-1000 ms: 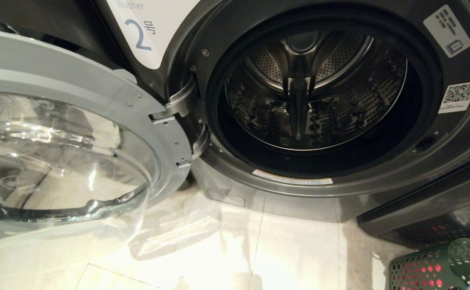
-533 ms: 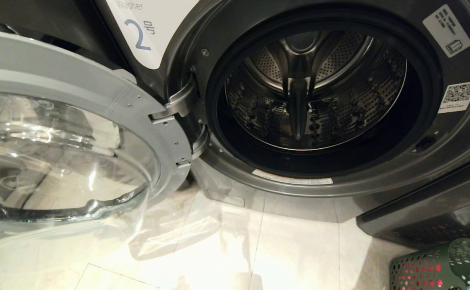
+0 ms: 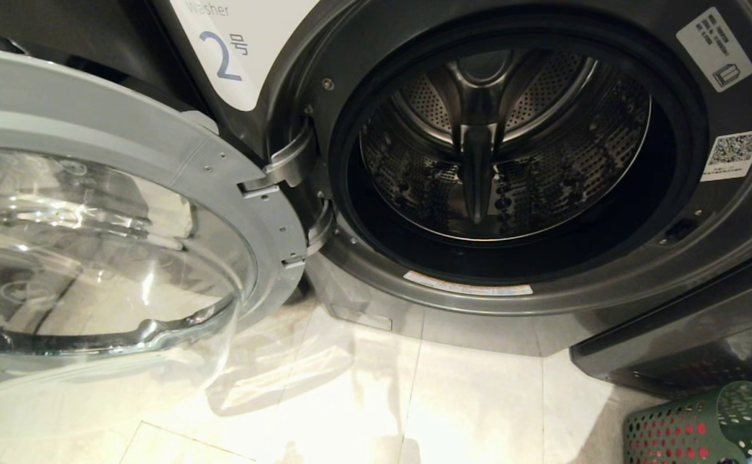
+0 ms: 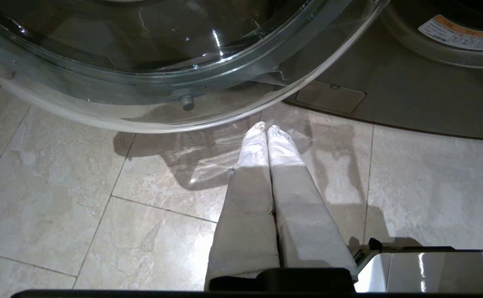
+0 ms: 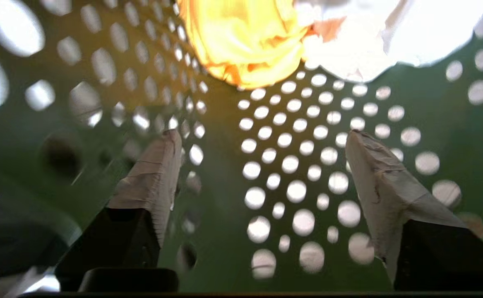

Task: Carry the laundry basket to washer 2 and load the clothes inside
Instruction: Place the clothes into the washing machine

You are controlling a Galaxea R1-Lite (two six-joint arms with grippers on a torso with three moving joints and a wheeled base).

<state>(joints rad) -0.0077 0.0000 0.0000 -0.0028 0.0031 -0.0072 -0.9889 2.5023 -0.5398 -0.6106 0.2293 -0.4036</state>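
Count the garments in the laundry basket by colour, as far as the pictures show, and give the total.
Seen inside the laundry basket, ahead of the open right gripper:
Yellow-orange garment: 1
White garment: 1
Red-pink garment, seen only through the basket's holes in the head view: 1
Total: 3 garments that show; any others would be hidden.

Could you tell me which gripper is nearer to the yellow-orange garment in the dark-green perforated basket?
Right. The right gripper is open inside the basket, facing the yellow-orange garment; the left gripper is shut above floor tiles by the washer door.
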